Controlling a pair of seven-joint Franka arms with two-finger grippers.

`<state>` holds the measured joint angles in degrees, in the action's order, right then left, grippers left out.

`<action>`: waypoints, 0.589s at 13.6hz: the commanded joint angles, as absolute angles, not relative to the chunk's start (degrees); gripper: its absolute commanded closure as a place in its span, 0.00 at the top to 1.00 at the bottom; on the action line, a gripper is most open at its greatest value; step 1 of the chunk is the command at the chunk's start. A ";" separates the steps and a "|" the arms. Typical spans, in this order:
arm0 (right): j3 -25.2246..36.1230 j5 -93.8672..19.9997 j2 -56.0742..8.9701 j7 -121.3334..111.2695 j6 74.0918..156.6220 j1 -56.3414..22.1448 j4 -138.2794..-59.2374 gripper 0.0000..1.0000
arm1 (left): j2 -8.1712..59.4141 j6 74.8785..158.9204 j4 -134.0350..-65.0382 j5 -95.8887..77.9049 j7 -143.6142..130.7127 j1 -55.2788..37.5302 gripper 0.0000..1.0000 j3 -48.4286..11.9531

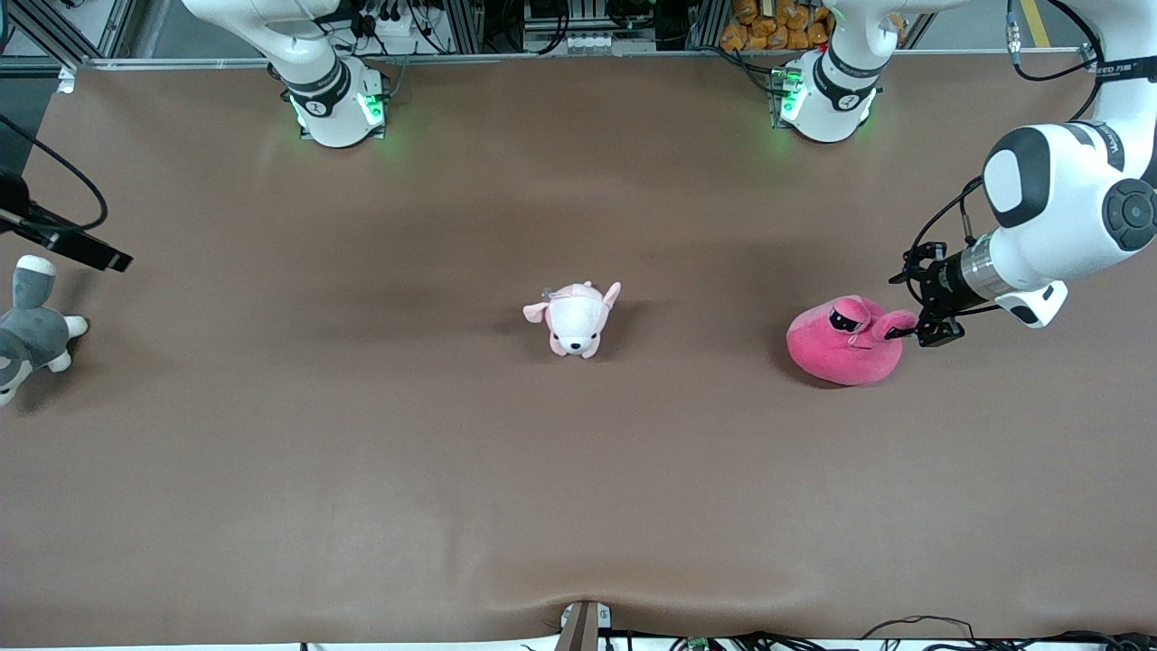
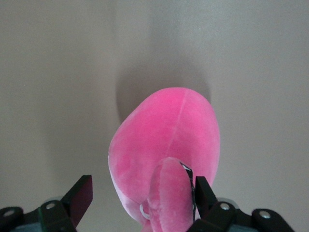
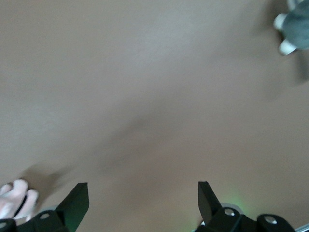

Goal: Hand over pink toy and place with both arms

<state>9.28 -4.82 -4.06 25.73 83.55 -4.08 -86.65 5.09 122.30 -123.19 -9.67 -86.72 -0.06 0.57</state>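
The pink toy (image 1: pixel 845 348) lies on the brown table toward the left arm's end. My left gripper (image 1: pixel 926 316) is at its top, well above the table, and open. In the left wrist view the pink toy (image 2: pixel 164 135) fills the middle, and one of its stalk eyes (image 2: pixel 171 193) sits between the open fingers of the left gripper (image 2: pixel 142 186), against one finger (image 2: pixel 203 191) and apart from the other one. My right gripper (image 3: pixel 141 186) is open and empty, up over bare table between the husky plush and the puppy plush.
A small pale pink-and-white puppy plush (image 1: pixel 577 321) stands mid-table and shows at the edge of the right wrist view (image 3: pixel 14 195). A grey-and-white husky plush (image 1: pixel 27 334) lies at the right arm's end (image 3: pixel 294 24). The table's near edge (image 1: pixel 578 633) runs along the front.
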 commanded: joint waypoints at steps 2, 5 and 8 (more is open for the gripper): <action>9.14 -10.02 -4.57 31.62 83.41 -3.16 -86.04 1.00 | 5.54 124.28 -123.31 -11.34 -86.04 0.44 0.27 0.00; 9.05 -10.72 -4.66 34.10 83.76 -3.87 -85.96 1.00 | 5.45 124.54 -123.22 -12.56 -86.13 0.44 0.00 -0.09; 9.05 -12.04 -4.66 35.58 83.67 -3.96 -85.96 1.00 | 4.57 124.45 -122.17 -12.92 -87.71 -0.09 0.00 -0.87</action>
<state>9.18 -10.35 -4.63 33.46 83.69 -4.06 -86.53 5.56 124.23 -122.76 -11.50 -86.78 -0.08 0.22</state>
